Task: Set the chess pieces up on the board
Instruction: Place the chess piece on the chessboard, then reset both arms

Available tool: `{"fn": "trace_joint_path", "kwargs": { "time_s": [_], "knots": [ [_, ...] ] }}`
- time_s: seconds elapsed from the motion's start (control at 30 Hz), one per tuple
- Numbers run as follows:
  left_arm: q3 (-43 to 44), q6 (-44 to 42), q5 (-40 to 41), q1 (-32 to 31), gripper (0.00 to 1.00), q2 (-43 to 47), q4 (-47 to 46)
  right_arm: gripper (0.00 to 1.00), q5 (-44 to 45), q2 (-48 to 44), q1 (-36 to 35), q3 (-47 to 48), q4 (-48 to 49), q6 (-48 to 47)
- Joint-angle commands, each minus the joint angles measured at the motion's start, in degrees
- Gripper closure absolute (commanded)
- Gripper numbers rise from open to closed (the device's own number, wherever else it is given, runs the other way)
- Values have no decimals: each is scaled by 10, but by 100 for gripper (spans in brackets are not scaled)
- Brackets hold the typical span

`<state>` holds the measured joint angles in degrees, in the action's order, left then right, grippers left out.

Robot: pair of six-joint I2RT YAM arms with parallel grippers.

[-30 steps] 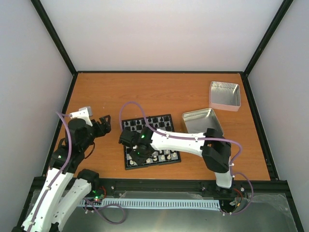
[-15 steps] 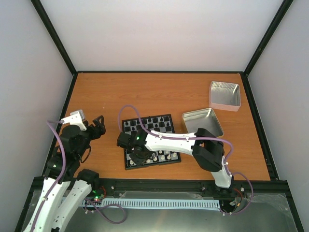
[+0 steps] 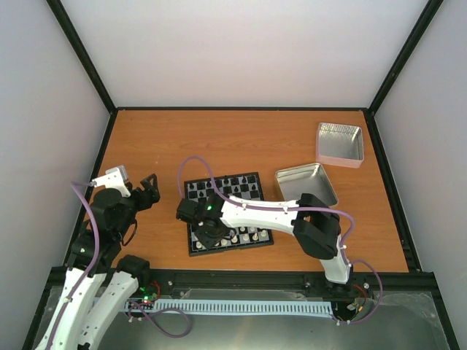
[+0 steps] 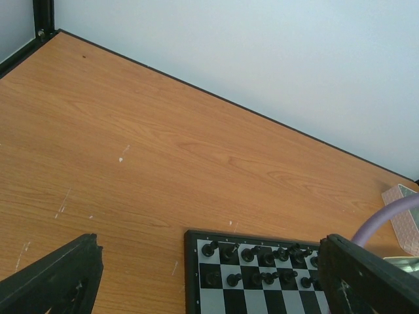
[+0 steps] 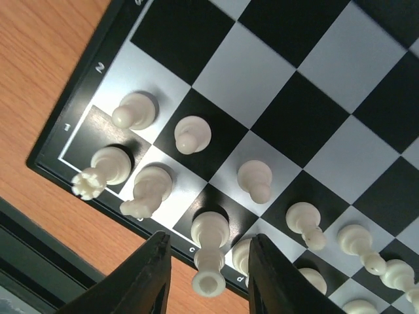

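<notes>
The board lies mid-table, with black pieces on its far rows and cream-white chess pieces on its near rows. My right gripper hovers over the board's near-left corner. In the right wrist view it is open, its fingers standing either side of a cream piece on a black square of the edge row, with a gap on both sides. Other cream pieces fill the squares nearby. My left gripper is open and empty, left of the board; it looks at the black pieces.
Two silver tins stand at the right: one beside the board, one farther back. The right arm's purple cable loops over the board's far-left part. Black frame rails edge the table.
My left gripper has drawn back to the left, away from the board. My right gripper has shifted slightly left over the board's near-left corner and has held still for the last half second.
</notes>
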<state>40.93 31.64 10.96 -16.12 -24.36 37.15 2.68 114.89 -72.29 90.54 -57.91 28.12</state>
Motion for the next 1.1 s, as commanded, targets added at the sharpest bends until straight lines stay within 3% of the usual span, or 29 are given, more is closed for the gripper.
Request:
{"fn": "trace_joint_path", "kwargs": {
  "time_s": [0.0,0.17,0.27,0.43,0.57,0.77,0.97,1.07],
  "knots": [
    [5,-2,1,3,9,5,1,65,22,-52,6,10,14,13],
    [26,-9,-19,3,1,5,8,59,64,-135,18,-23,45,24],
    [57,-25,-37,3,0,0,16,52,135,-214,41,-74,76,-1],
    [101,-52,-74,3,0,-16,31,49,206,-341,157,-150,100,-14],
    [131,-81,-103,3,0,-25,41,38,297,-455,210,-218,136,-37],
    [189,-129,-74,3,0,-9,30,23,397,-624,237,-288,152,-64],
    [253,-168,-23,3,0,-3,49,15,463,-733,237,-287,99,-68],
    [283,-183,43,3,0,6,73,9,470,-781,238,-280,77,-69]
  ]
}}
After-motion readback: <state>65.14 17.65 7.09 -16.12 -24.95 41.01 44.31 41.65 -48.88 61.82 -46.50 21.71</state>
